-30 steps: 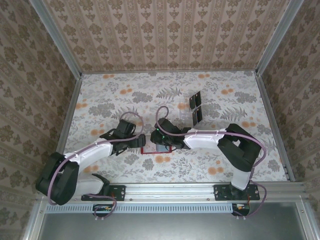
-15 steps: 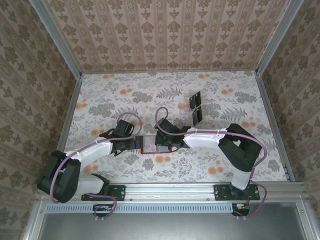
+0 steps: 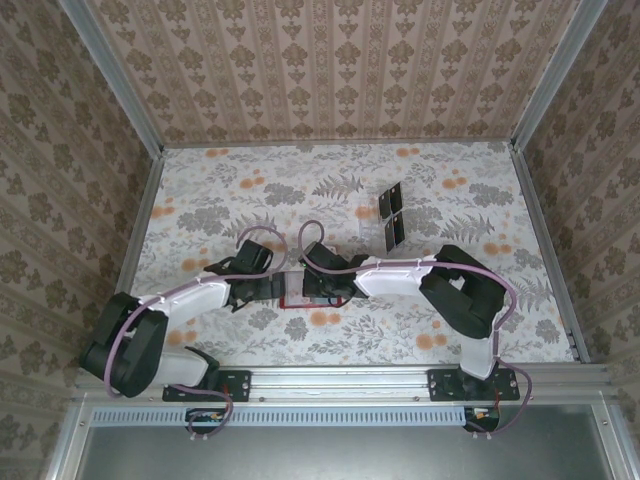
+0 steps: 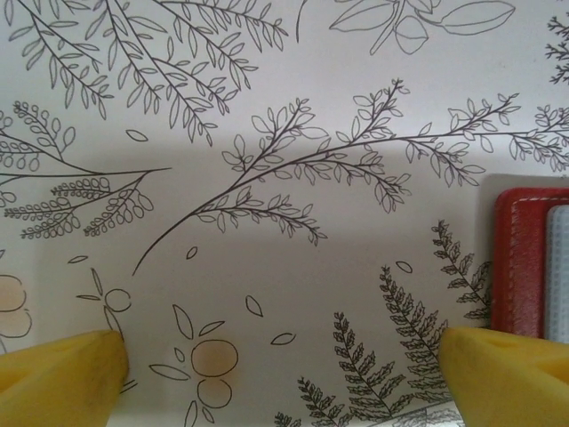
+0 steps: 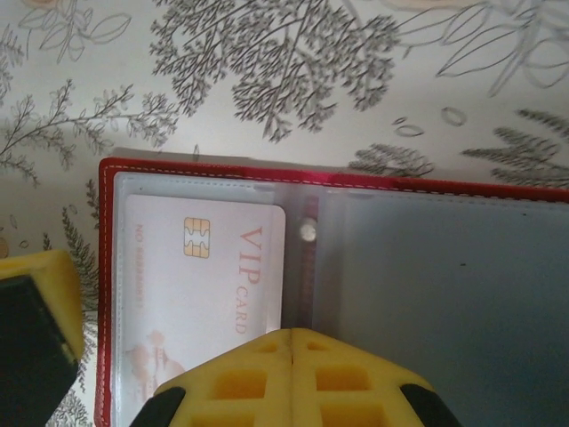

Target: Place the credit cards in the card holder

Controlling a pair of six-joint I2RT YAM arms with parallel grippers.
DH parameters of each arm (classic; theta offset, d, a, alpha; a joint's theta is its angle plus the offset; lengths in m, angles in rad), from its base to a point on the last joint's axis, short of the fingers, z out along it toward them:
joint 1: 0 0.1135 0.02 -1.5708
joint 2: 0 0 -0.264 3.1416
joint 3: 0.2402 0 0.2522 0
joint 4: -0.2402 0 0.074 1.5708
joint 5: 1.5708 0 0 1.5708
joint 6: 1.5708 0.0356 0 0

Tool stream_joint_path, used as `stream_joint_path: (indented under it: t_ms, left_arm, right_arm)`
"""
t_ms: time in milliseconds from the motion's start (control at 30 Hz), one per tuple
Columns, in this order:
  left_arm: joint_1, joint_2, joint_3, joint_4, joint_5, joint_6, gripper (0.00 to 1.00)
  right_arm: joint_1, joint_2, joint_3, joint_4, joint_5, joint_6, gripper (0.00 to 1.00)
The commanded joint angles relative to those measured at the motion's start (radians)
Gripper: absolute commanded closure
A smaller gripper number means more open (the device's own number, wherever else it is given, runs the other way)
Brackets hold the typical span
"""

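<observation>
The card holder (image 5: 427,182) lies open and flat on the flowered table, a red wallet with clear inner sleeves. A pale card marked VIP (image 5: 200,276) sits in its left sleeve. My right gripper (image 5: 292,336) is shut, its joined yellow tips over the wallet's middle fold. My left gripper (image 4: 284,378) is open just left of the wallet's red edge (image 4: 518,267), its fingers wide apart over bare table. From above, both grippers (image 3: 283,287) (image 3: 318,288) meet at the wallet (image 3: 298,303). Dark credit cards (image 3: 390,204) stand in a clear rack.
The clear plastic rack (image 3: 392,228) stands behind and to the right of the wallet. One yellow finger (image 5: 36,294) of the left gripper sits by the wallet's left edge. Patterned walls close in the table on three sides.
My right gripper has closed and shifted a little over the wallet. The left gripper has barely moved at the wallet's left edge, staying open.
</observation>
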Motion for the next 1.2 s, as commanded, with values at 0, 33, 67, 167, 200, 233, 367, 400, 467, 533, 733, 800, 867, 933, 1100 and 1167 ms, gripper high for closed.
stream_joint_path:
  t_ms: [0, 33, 67, 167, 200, 233, 367, 400, 467, 533, 733, 800, 867, 933, 1100, 1167]
  left_arm:
    - [-0.025, 0.054, -0.009, 0.034, 0.069, -0.039, 0.0]
    - [-0.03, 0.06, -0.008, 0.035, 0.067, -0.04, 0.0]
    - [-0.033, 0.063, -0.009, 0.038, 0.068, -0.042, 0.0]
    - [-0.041, 0.057, -0.012, 0.044, 0.067, -0.048, 0.0]
    - [-0.041, 0.051, -0.014, 0.044, 0.067, -0.047, 0.0]
    - [-0.04, 0.04, -0.014, 0.043, 0.067, -0.048, 0.0]
    - [-0.037, -0.019, 0.001, 0.0, 0.053, -0.042, 0.0]
    - [-0.034, -0.035, 0.005, -0.011, 0.05, -0.041, 0.0]
    - [-0.026, -0.072, 0.012, -0.03, 0.049, -0.036, 0.0]
    - [-0.018, -0.1, 0.018, -0.046, 0.05, -0.033, 0.0]
    - [0.0, -0.115, 0.023, -0.041, 0.067, -0.022, 0.0]
    - [0.005, -0.121, 0.003, 0.009, 0.096, -0.03, 0.0]
    - [0.009, -0.131, -0.015, 0.063, 0.139, -0.048, 0.0]
    - [0.011, -0.14, -0.036, 0.118, 0.183, -0.069, 0.0]
    - [0.014, -0.151, -0.081, 0.219, 0.243, -0.119, 0.0]
    - [0.017, -0.15, -0.101, 0.252, 0.257, -0.142, 0.0]
  right_arm:
    - [0.012, 0.028, 0.031, -0.005, -0.03, -0.004, 0.99]
    - [0.012, 0.028, 0.03, 0.005, -0.036, 0.001, 0.99]
    - [0.012, 0.028, 0.027, 0.016, -0.044, 0.006, 0.99]
    - [0.011, 0.017, 0.017, 0.039, -0.053, 0.016, 0.99]
    - [0.011, 0.008, 0.011, 0.047, -0.053, 0.02, 0.99]
    - [0.008, -0.002, 0.006, 0.053, -0.053, 0.023, 0.99]
    - [0.004, -0.059, -0.022, 0.048, -0.028, 0.028, 0.97]
    - [0.002, -0.074, -0.031, 0.047, -0.021, 0.028, 0.96]
    - [0.001, -0.106, -0.053, 0.047, -0.006, 0.03, 0.95]
    - [0.001, -0.127, -0.067, 0.047, 0.0, 0.029, 0.95]
    - [0.001, -0.141, -0.103, 0.053, 0.004, 0.037, 0.96]
    - [0.002, -0.128, -0.11, 0.067, -0.004, 0.042, 0.97]
    - [0.002, -0.114, -0.113, 0.085, -0.014, 0.049, 0.98]
    - [0.005, -0.103, -0.113, 0.093, -0.018, 0.054, 0.98]
    - [0.007, -0.081, -0.119, 0.117, -0.028, 0.065, 0.98]
    - [0.008, -0.073, -0.117, 0.124, -0.033, 0.069, 0.99]
